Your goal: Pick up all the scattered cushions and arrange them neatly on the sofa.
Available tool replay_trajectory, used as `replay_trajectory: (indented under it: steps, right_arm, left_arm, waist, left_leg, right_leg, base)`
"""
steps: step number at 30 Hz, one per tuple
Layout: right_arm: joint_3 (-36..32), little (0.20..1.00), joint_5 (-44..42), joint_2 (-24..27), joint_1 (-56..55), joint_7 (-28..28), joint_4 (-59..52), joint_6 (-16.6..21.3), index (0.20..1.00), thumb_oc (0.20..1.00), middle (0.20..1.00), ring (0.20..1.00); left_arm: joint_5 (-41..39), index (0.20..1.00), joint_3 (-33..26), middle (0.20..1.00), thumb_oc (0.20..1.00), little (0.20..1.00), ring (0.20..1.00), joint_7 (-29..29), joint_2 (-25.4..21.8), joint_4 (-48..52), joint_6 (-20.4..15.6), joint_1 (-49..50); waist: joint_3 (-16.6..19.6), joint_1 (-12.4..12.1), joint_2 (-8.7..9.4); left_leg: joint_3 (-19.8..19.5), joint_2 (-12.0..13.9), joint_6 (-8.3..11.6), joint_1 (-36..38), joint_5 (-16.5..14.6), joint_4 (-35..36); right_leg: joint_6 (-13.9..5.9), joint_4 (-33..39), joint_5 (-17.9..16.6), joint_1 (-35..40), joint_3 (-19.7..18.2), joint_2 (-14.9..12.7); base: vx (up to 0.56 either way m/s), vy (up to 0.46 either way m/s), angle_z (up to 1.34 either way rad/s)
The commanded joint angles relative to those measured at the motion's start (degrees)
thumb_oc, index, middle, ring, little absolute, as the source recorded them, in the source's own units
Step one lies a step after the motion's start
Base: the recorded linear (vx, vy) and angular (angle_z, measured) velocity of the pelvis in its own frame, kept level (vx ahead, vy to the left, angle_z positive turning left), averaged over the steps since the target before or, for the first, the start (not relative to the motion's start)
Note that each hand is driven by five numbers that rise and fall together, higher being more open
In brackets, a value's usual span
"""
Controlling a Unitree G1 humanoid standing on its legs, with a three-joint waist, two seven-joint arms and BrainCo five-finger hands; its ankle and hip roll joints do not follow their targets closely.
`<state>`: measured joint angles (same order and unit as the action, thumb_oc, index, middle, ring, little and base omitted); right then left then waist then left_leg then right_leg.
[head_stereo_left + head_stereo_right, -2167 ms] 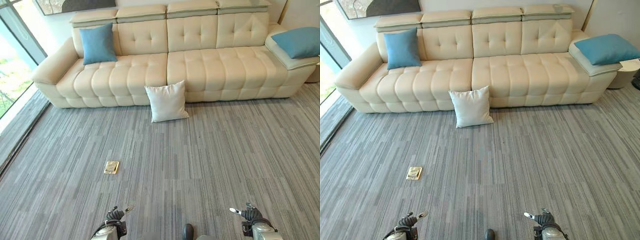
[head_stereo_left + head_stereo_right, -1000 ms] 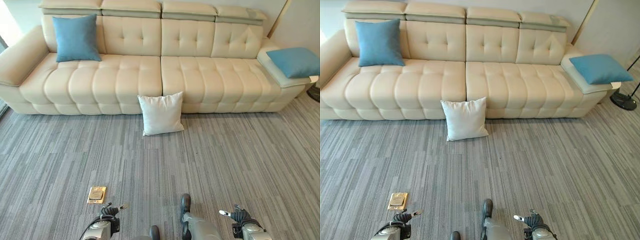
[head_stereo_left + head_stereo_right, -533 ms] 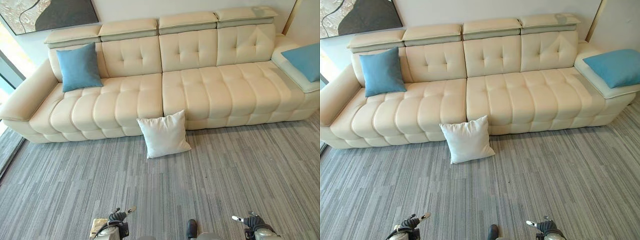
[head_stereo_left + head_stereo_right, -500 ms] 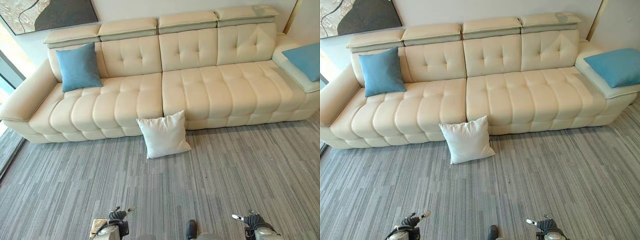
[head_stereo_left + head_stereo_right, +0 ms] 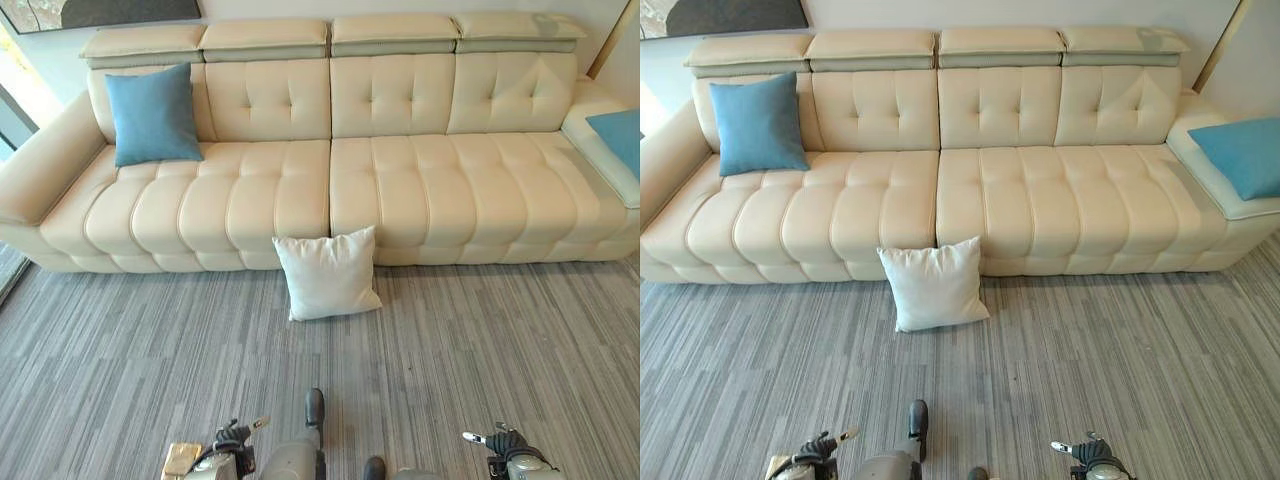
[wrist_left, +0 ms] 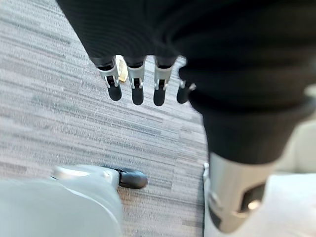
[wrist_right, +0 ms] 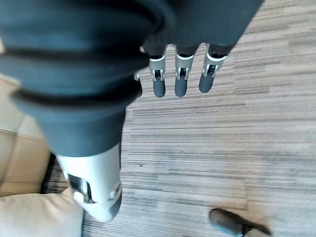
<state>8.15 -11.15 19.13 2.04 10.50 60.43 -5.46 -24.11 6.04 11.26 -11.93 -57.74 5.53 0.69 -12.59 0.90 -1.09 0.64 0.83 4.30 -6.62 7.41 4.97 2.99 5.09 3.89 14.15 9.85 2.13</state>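
Note:
A white cushion [image 5: 328, 274] stands on the grey carpet, leaning against the front of the cream sofa [image 5: 400, 185] near its middle. One blue cushion [image 5: 153, 113] stands upright against the sofa's left backrest. Another blue cushion [image 5: 1247, 155] lies on the sofa's right end. My left hand [image 5: 232, 438] and right hand [image 5: 505, 443] hang low at the near edge, well short of the white cushion. Both are open and hold nothing; the left wrist view shows straight fingers [image 6: 136, 86] over the carpet, and so does the right wrist view's fingers [image 7: 177, 81].
A brass floor socket [image 5: 180, 459] sits in the carpet beside my left hand. A dark framed picture [image 5: 100, 12] hangs above the sofa's left end. A window edge [image 5: 12, 120] runs along the far left. Open carpet [image 5: 480, 350] lies between me and the sofa.
The whole picture has shifted, so the camera has moved: the sofa and white cushion sit a little differently in view. The cushions lie as before and both hands still hang open.

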Motion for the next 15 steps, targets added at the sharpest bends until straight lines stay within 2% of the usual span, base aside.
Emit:
replay_trajectory:
  steps: [1,2,3,5,6,7,8,10,11,12,13,14,15]
  right_arm:
    - [0.9,1.000,1.6,-0.2,1.8,-0.8,-0.4,0.8,1.000,1.000,1.000,1.000]
    - [0.9,1.000,1.6,-0.6,1.7,-1.0,-0.6,1.0,1.000,1.000,1.000,1.000]
    - [1.2,1.000,1.7,-1.0,1.7,-1.3,-1.0,1.2,1.000,1.000,1.000,1.000]
    - [1.6,1.000,2.2,-1.0,2.1,-1.4,-1.2,1.0,1.000,1.000,1.000,1.000]
    - [1.6,1.000,2.2,-1.0,2.1,-1.4,-1.2,1.0,1.000,1.000,1.000,1.000]
    - [1.5,1.000,2.6,-1.1,2.2,-1.1,-1.3,0.8,1.000,1.000,1.000,1.000]
    - [1.4,1.000,2.6,-1.2,2.2,-1.0,-1.3,0.7,1.000,1.000,1.000,1.000]
    - [1.1,1.000,2.4,-1.1,1.9,-1.0,-0.7,0.7,1.000,1.000,1.000,1.000]
    - [0.9,1.000,2.2,-1.1,1.9,-0.8,-0.6,0.8,1.000,1.000,1.000,1.000]
    - [0.8,1.000,2.0,-1.0,1.9,-0.8,-0.5,0.8,1.000,1.000,1.000,1.000]
    - [0.6,1.000,1.8,-1.0,2.2,-0.5,-0.4,0.8,1.000,1.000,1.000,1.000]
    - [0.4,1.000,1.5,-0.8,2.2,-0.5,-0.2,0.8,1.000,1.000,1.000,1.000]
    - [0.4,1.000,1.5,-0.8,2.2,-0.5,-0.2,0.8,1.000,1.000,1.000,1.000]
  left_arm:
    - [0.1,1.000,-0.6,1.000,1.000,1.000,1.000,0.2,-3.2,0.3,-1.2,-1.3]
    - [0.2,1.000,-0.5,1.000,1.000,1.000,1.000,0.2,-3.5,0.5,-1.2,-1.3]
    - [0.9,1.000,-0.4,1.000,1.000,1.000,1.000,0.0,-3.9,0.8,-1.0,-1.5]
    - [1.5,1.000,0.0,1.000,1.000,1.000,1.000,0.1,-4.7,1.4,-0.9,-2.1]
    - [1.5,1.000,0.0,1.000,1.000,1.000,1.000,0.1,-4.7,1.4,-0.9,-2.1]
    - [2.2,1.000,0.4,1.000,1.000,1.000,1.000,0.2,-5.2,1.4,-0.7,-2.8]
    - [2.4,1.000,0.6,1.000,1.000,1.000,1.000,0.2,-5.2,1.5,-0.7,-3.0]
    - [2.9,1.000,1.0,1.000,1.000,1.000,1.000,0.2,-5.2,1.7,-1.0,-3.6]
    - [2.8,1.000,1.1,1.000,1.000,1.000,1.000,0.2,-5.1,2.1,-1.3,-3.7]
    - [3.0,1.000,1.1,1.000,1.000,1.000,1.000,0.1,-5.1,2.1,-1.2,-3.8]
    - [3.0,1.000,1.1,1.000,1.000,1.000,1.000,0.0,-5.1,2.2,-1.5,-4.0]
    - [3.4,1.000,1.2,1.000,1.000,1.000,1.000,-0.2,-5.0,2.5,-1.5,-4.2]
    - [3.4,1.000,1.2,1.000,1.000,1.000,1.000,-0.2,-5.0,2.5,-1.5,-4.2]
  waist:
    - [4.3,-0.8,3.72]
    - [4.6,-0.9,4.33]
    - [4.1,-0.9,4.89]
    - [2.5,-0.8,5.16]
    - [2.5,-0.9,5.23]
    - [0.7,-0.3,4.55]
    - [0.1,-0.1,4.09]
    - [-0.7,0.4,3.00]
    - [-1.0,0.4,2.47]
    - [-1.2,0.4,2.04]
    - [-1.7,0.5,1.71]
    - [-1.9,0.9,1.78]
    - [-1.8,0.8,1.74]
  left_leg:
    - [1.2,-3.9,-3.61,1.7,-1.0,0.0]
    - [1.6,-4.4,-4.63,2.8,-2.0,0.0]
    - [2.1,-5.1,-5.84,4.3,-3.3,0.0]
    - [2.7,-5.7,-7.30,7.1,-5.2,0.0]
    - [2.8,-5.8,-7.32,7.1,-5.2,0.0]
    - [3.4,-6.2,-8.51,10.0,-6.9,0.0]
    - [3.3,-5.8,-8.58,10.9,-7.6,0.0]
    - [3.1,-4.9,-8.25,12.9,-8.7,0.0]
    - [3.3,-4.3,-7.83,13.8,-9.2,0.0]
    - [3.3,-3.9,-7.56,14.6,-9.6,0.0]
    - [3.4,-3.6,-7.06,15.5,-10.2,0.0]
    - [3.2,-3.7,-6.62,16.4,-10.5,0.0]
    - [3.2,-3.6,-6.61,16.4,-10.5,0.0]
  right_leg:
    - [-6.71,-11.8,6.5,1.7,-3.5,-4.0]
    - [-7.80,-19.3,3.5,-1.1,-4.0,-5.2]
    - [-8.85,-28.4,-1.3,-5.0,-4.6,-6.4]
    - [-10.14,-39.5,-8.9,-11.2,-4.4,-8.1]
    - [-10.17,-39.7,-8.9,-11.3,-4.6,-8.2]
    - [-9.37,-46.7,-10.6,-15.3,-3.3,-10.5]
    - [-8.48,-48.4,-7.8,-18.2,-3.3,-10.1]
    - [-7.70,-43.0,-2.8,-21.2,-1.1,-8.9]
    - [-7.31,-37.3,-0.9,-21.7,0.2,-8.2]
    - [-7.34,-33.3,-0.6,-21.5,1.1,-8.0]
    - [-7.75,-23.9,-1.1,-22.1,0.1,-5.7]
    - [-8.38,-17.8,-1.9,-21.8,-1.5,-4.4]
    - [-8.37,-17.6,-2.1,-21.7,-1.5,-4.3]
  base:
    - [0.59,0.256,-0.58]
    - [0.49,0.241,-0.43]
    - [0.40,0.233,-0.36]
    - [0.27,0.191,-0.28]
    - [0.32,0.254,-0.06]
    - [0.32,0.215,0.20]
    - [0.45,0.240,0.29]
    - [0.36,0.065,0.25]
    - [0.34,0.009,0.38]
    - [0.36,-0.037,0.41]
    - [0.32,-0.069,0.18]
    - [0.23,-0.064,-0.18]
    - [0.37,-0.124,-0.33]
